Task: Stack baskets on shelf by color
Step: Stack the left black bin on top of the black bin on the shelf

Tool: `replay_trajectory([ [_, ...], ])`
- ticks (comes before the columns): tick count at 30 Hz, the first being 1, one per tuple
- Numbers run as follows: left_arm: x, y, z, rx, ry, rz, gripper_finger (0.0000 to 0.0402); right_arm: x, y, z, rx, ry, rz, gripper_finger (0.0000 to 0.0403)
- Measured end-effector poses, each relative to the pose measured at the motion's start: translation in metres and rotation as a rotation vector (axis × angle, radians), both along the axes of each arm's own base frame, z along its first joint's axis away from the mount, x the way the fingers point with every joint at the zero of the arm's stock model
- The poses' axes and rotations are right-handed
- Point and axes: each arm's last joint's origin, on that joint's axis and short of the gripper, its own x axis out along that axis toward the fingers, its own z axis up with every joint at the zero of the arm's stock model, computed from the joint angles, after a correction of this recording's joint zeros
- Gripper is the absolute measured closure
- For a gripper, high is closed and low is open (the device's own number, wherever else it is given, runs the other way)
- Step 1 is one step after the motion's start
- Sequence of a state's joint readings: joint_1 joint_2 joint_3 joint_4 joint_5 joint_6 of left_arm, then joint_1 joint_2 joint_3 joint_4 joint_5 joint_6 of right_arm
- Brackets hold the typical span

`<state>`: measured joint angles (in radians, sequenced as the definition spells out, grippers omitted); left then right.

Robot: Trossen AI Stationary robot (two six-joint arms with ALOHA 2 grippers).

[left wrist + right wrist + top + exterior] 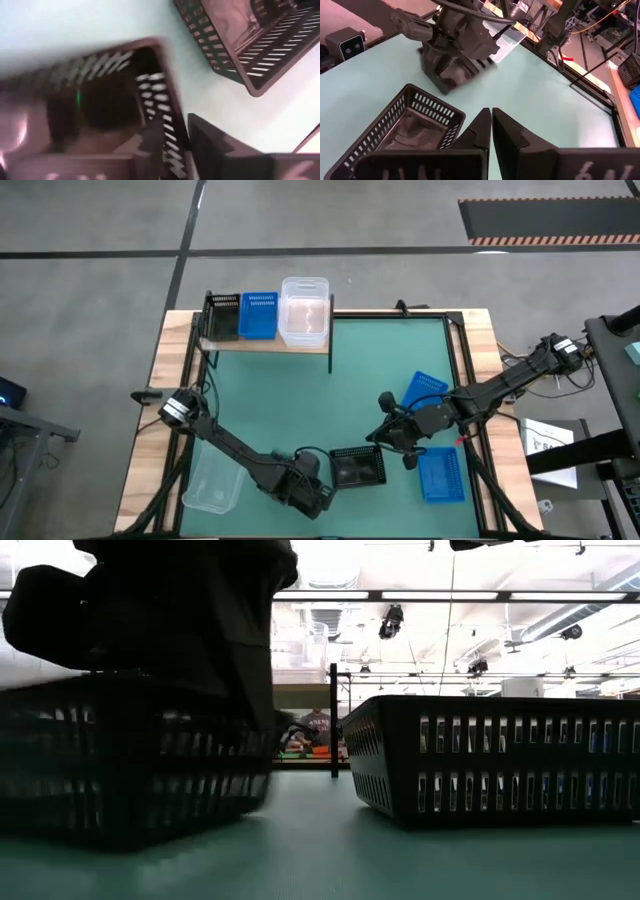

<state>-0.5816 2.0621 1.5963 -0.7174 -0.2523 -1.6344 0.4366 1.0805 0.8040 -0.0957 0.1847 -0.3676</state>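
My left gripper (310,485) is near the table's near edge, shut on a black mesh basket (100,100), which the arm mostly hides in the high view. A second black basket (358,467) rests by its bottom on the green mat just to the right. My right gripper (490,119) is shut and empty, above and beside that basket's right side (405,125). The shelf (265,344) at the far left carries a black basket (221,317), a blue basket (258,315) and a clear basket (305,310). My left gripper holds the black basket by one side wall (167,117), near its top rim, with one finger (150,145) inside the basket and one (215,150) outside. The fingers come from above, pointing down. I cannot tell whether the basket (130,760) is clear of the mat.
Two blue baskets lie on the mat at the right, one tilted (425,390) and one flat (440,476). A clear basket (215,480) lies at the near left. The mat's middle is bare. A person shows far behind the table (318,725).
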Motion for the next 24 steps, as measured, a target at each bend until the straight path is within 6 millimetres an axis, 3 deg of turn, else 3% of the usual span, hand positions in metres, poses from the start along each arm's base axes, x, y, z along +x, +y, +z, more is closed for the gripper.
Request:
replay_trajectory([
  [4, 0.000, -0.001, 0.001, 0.016, -0.007, -0.012, 0.0392, 0.000, 0.000, 0.000, 0.002, 0.004, -0.002, 0.0394],
  [9, -0.003, 0.001, 0.018, 0.060, -0.001, -0.107, 0.0392, -0.001, 0.000, -0.004, -0.003, 0.013, -0.002, 0.0394],
  [16, -0.016, 0.007, 0.088, 0.213, -0.145, -0.476, 0.0399, -0.001, 0.000, -0.004, -0.005, 0.012, -0.001, 0.0394],
  [24, -0.058, 0.035, 0.164, 0.544, -0.294, -1.006, 0.0399, -0.001, 0.000, -0.004, -0.005, 0.010, 0.000, 0.0394],
])
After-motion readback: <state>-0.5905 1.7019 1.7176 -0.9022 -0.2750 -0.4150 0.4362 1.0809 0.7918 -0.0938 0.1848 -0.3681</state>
